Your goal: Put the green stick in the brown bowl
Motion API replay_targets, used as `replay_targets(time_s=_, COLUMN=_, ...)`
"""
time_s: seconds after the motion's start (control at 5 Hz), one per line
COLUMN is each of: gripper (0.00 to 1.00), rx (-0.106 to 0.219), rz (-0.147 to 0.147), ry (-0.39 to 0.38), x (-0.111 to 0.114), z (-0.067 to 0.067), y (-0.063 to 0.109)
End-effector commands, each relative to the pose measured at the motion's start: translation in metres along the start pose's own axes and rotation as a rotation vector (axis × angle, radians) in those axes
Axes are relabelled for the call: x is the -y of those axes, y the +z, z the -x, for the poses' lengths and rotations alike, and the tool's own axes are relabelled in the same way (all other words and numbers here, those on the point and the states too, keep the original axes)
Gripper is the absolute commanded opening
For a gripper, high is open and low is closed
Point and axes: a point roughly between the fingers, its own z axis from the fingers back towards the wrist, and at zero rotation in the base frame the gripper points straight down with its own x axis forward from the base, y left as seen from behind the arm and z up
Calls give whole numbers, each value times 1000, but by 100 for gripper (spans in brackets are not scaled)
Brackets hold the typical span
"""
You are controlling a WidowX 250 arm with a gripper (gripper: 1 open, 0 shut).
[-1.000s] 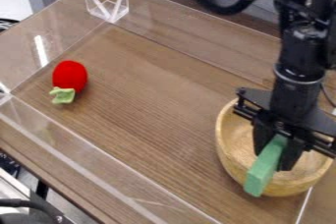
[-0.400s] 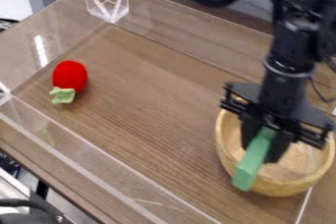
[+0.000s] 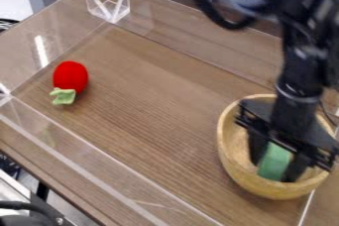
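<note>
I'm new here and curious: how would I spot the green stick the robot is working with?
Find the big tan wooden bowl at the near right of the wooden table. The green stick sits inside it, between the robot's black fingers. It is plain, flat and light green, unlike the red ball-like toy far left.

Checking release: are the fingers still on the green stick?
Cannot tell. The one camera view shows the green stick between the fingers inside the brown bowl, but blur hides any gap.
</note>
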Motion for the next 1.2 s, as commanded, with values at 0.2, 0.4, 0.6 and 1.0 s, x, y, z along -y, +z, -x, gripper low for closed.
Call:
replay_targets(time_s=0.2, gripper=100, rx=61, rz=-12, ry=9, x=-16, z=-16, y=16)
replay_targets(time_s=0.4, gripper=100, rx=69, rz=-15, ry=21, x=-22, z=-26, y=17)
replay_targets(time_s=0.6, gripper=100, rx=91, rz=-17, ry=67, x=-16, z=-25, y=36)
replay_targets(time_s=1.0, gripper=100, rx=179, rz=-21, ry=149, x=-4, z=-26, y=84)
